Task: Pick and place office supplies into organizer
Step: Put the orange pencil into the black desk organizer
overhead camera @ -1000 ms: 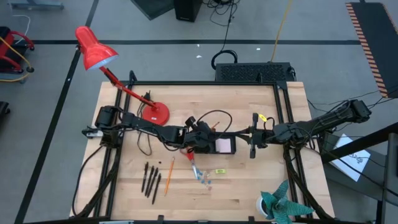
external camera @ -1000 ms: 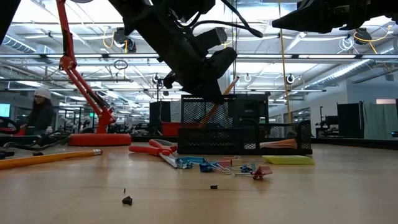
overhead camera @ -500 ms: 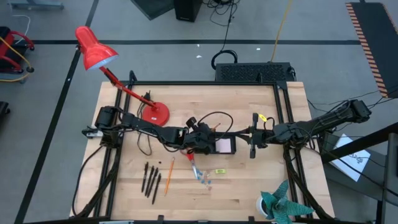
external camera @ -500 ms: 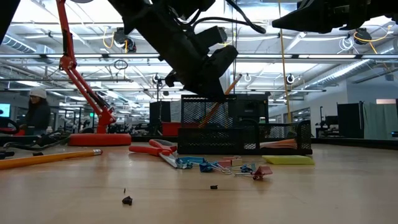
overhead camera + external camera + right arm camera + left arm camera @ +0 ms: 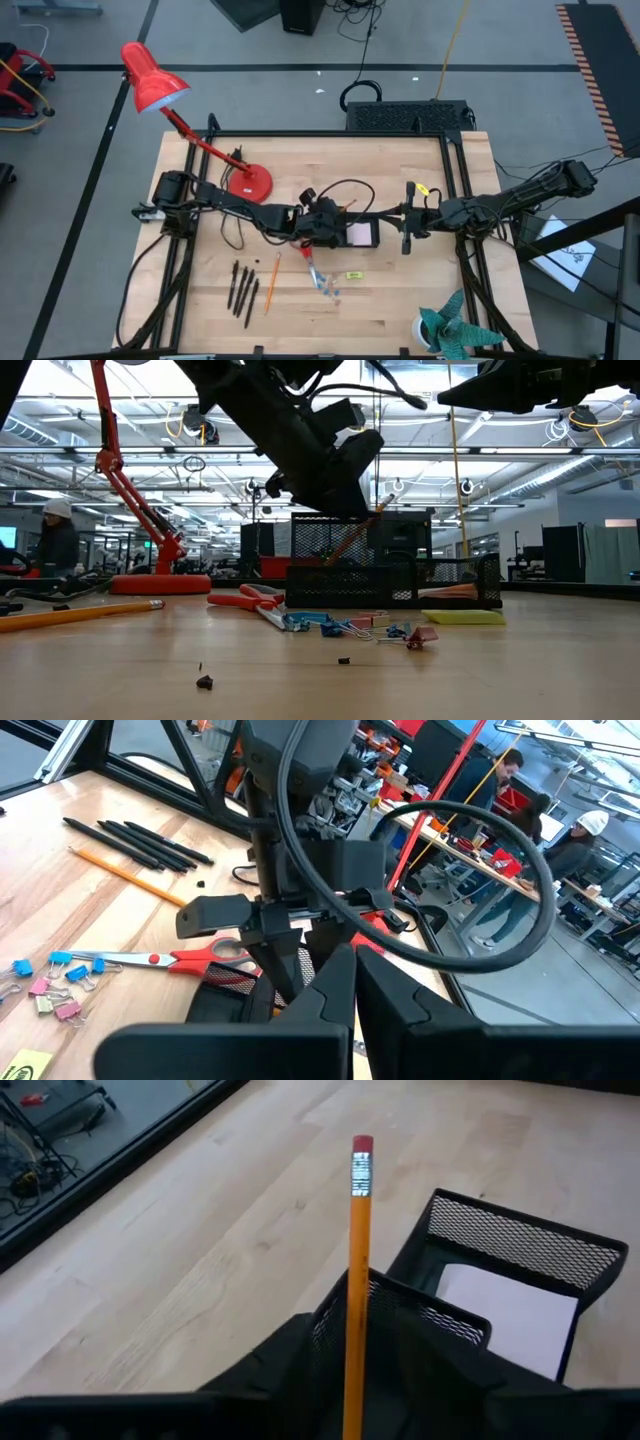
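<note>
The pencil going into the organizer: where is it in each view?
High view: barely visible beside the left gripper, at the organizer.
Low view: pencil leaning inside the mesh cup.
Left wrist view: upright at centre, eraser up.
Right wrist view: hidden by the left arm.
Shared landmark: the organizer.

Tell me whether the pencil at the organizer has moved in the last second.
Yes. In the low view the pencil has dropped lower into the organizer; its top now sits nearer the mesh cup's rim.
</note>
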`<state>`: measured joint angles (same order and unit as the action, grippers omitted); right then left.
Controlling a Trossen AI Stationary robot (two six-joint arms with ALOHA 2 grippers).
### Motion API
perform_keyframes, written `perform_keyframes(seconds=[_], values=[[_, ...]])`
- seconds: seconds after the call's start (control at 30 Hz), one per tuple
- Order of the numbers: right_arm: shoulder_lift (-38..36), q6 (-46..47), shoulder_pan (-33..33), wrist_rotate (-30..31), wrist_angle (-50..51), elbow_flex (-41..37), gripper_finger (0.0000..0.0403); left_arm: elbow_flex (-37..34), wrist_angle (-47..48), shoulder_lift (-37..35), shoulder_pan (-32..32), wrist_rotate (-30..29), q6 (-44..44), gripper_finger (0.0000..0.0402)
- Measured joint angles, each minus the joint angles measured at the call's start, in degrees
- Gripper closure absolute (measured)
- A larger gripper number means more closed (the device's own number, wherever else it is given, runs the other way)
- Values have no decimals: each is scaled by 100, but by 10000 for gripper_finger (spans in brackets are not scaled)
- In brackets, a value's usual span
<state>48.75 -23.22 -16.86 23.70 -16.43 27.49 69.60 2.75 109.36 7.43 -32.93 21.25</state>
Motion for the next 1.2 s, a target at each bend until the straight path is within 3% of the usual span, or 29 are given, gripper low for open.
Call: perform_keyframes(seconds=[0.27, 0.43, 0.6, 0.8, 0.97, 1.07, 1.2], values=[[1, -3, 2, 0, 4, 0, 399, 101, 90, -741, 304, 28, -746, 208], [2, -1, 0, 0, 51, -1, 399, 112, 727, -1497, 727, 101, -342, 208], [2, 1, 1, 2, 256, -4, 399, 112, 2554, -1829, 1499, 48, 1240, 217], [2, 172, 0, 2, 258, -4, 399, 108, 4217, -1851, 2410, 630, 4363, 220], [2, 217, 0, 2, 212, -4, 399, 108, 4444, -1833, 2923, 1237, 6458, 229], [2, 284, 1, 2, 100, -4, 399, 112, 4306, -1602, 3063, 1296, 7071, 236], [2, 301, 1, 0, 76, -4, 399, 112, 4332, -1087, 3012, 1823, 7360, 244]])
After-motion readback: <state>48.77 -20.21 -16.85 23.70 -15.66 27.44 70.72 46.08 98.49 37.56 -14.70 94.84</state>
